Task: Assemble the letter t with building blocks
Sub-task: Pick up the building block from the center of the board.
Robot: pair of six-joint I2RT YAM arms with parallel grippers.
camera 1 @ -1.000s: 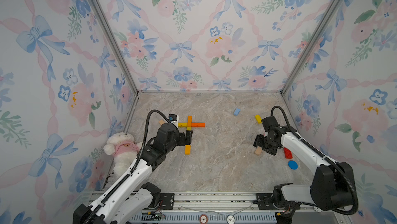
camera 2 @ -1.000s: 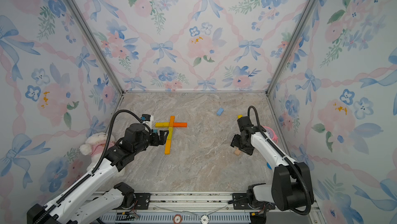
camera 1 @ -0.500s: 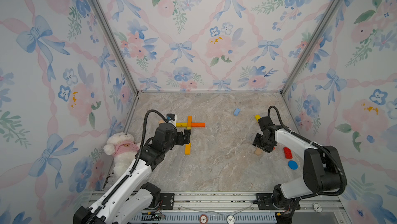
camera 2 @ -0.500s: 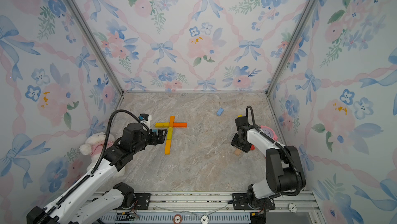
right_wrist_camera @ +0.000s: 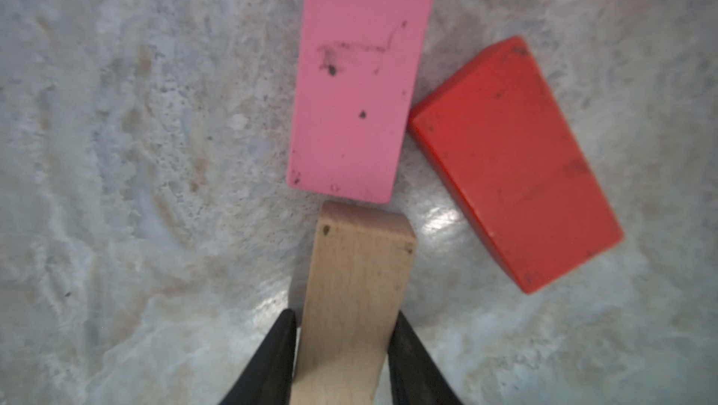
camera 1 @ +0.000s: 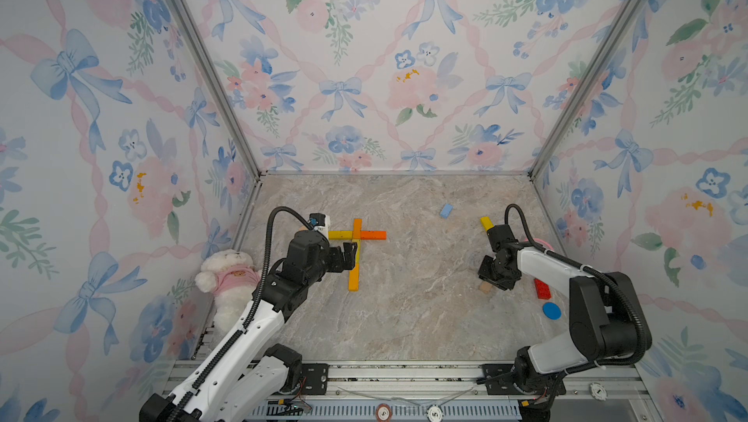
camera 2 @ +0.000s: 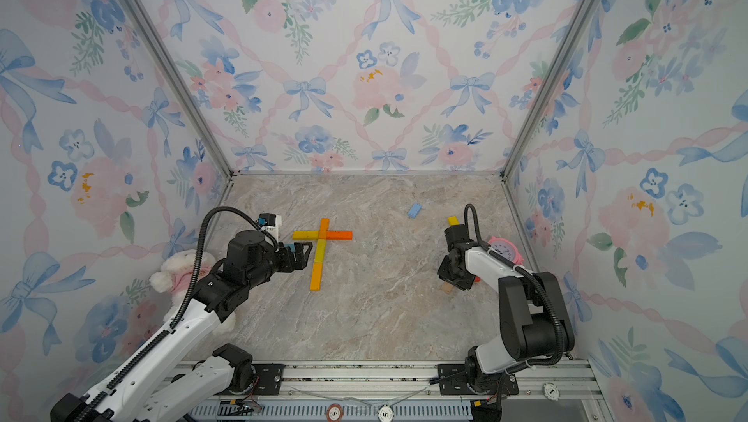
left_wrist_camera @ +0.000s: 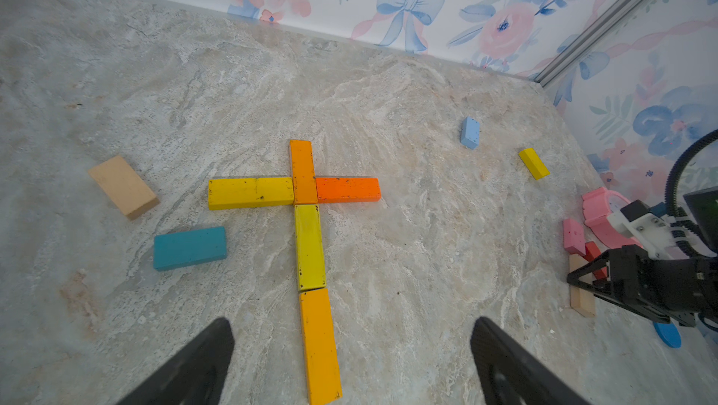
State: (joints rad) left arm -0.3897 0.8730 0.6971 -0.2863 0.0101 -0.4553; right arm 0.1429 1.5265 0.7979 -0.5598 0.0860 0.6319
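Marble bench (camera 1: 404, 318): five-block t (camera 1: 356, 242) lies approx 10 o'clock, stem toward 6. L pincer (left_wrist_camera: 351, 323), fingers wide apart, hovers by stem, drawing back from it to the left. R pincer (right_wrist_camera: 344, 319) at 3 o'clock closes on bare-wood block (right_wrist_camera: 361, 267) across its narrow width, which fits the jaws.

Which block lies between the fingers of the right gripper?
The bare wood block by the pink block and red block: the right gripper flanks it alone; those two lie outside the fingers.

Bright, even light; glare on marble floor (right_wrist_camera: 439, 220); right wrist view perhaps blurred.
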